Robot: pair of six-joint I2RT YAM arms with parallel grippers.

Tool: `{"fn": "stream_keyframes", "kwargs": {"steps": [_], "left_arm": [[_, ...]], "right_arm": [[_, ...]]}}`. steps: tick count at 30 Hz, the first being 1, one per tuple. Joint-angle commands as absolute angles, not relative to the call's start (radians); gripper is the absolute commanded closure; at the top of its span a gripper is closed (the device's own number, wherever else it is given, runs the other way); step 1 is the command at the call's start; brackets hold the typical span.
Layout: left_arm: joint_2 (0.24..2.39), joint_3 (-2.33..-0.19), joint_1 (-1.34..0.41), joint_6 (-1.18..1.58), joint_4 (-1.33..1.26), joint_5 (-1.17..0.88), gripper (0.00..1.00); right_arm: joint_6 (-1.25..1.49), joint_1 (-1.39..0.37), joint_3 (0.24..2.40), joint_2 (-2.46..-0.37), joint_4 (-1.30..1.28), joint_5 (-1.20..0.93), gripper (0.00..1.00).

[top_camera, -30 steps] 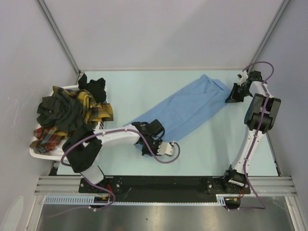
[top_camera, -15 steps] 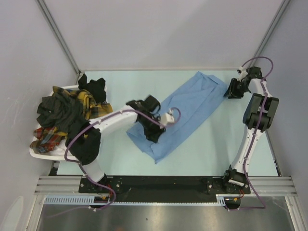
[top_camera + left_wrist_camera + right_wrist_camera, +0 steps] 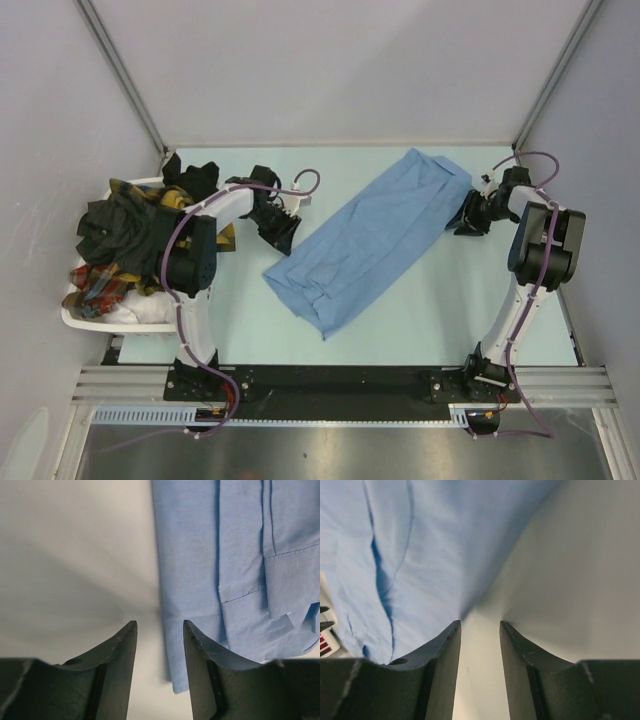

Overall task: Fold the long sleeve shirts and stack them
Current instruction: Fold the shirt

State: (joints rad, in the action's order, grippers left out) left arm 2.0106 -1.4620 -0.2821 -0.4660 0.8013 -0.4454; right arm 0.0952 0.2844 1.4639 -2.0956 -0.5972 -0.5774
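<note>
Light blue shirt (image 3: 365, 240): let go since a second ago, now flat and diagonal at centre of surface (image 3: 430, 320), folded into a long band. Left fingers (image 3: 120, 645) and right fingers (image 3: 445, 645): partly parted, empty, at its left edge and upper-right end. Other shirts (image 3: 130, 235): heaped in white basket (image 3: 90, 322), left of frame.

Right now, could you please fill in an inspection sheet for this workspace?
Surface: pale table, no stains seen.
Job's things: blue shirt lies diagonally mid-table, partly folded; other shirts are heaped in the basket at left.
Clutter: nothing seen.
Grippers: left gripper open and empty, beside the blue shirt's edge; right gripper open and empty, at its far right end.
Cables: purple cables loop along both arms.
Surroundings: grey walls on three sides; metal rail at the near edge.
</note>
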Motion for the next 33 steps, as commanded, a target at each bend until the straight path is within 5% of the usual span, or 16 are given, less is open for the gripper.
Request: {"fn": "stream_keyframes", "kwargs": {"steps": [1,4,6,8,18,27,33], "left_arm": [[2.026,-1.474,-0.287,-0.451,0.821,-0.511,0.54],[2.036,-1.415,-0.284,-0.445,0.822,-0.557,0.60],[2.025,-1.355,-0.284,-0.445,0.821,-0.586,0.74],[1.997,-1.274,-0.284,-0.437,0.822,-0.633,1.00],[1.809,-1.035,-0.356,-0.381,0.856,-0.747,1.00],[1.770,-1.191,-0.288,-0.276,0.680,-0.751,0.44],[2.037,-1.555,-0.334,-0.173,0.620,-0.696,0.48]], "right_arm": [[0.135,0.281,1.396,-2.066,-0.540,-0.580,0.58],[0.137,0.278,1.379,-2.065,-0.528,-0.583,0.58],[0.137,0.275,1.379,-2.068,-0.520,-0.580,0.59],[0.132,0.273,1.384,-2.074,-0.517,-0.578,0.59],[0.081,0.241,1.494,-2.167,-0.541,-0.603,0.61],[0.040,0.212,1.634,-2.226,-0.595,-0.643,0.62],[0.048,0.201,1.646,-2.267,-0.600,-0.655,0.67]]}}
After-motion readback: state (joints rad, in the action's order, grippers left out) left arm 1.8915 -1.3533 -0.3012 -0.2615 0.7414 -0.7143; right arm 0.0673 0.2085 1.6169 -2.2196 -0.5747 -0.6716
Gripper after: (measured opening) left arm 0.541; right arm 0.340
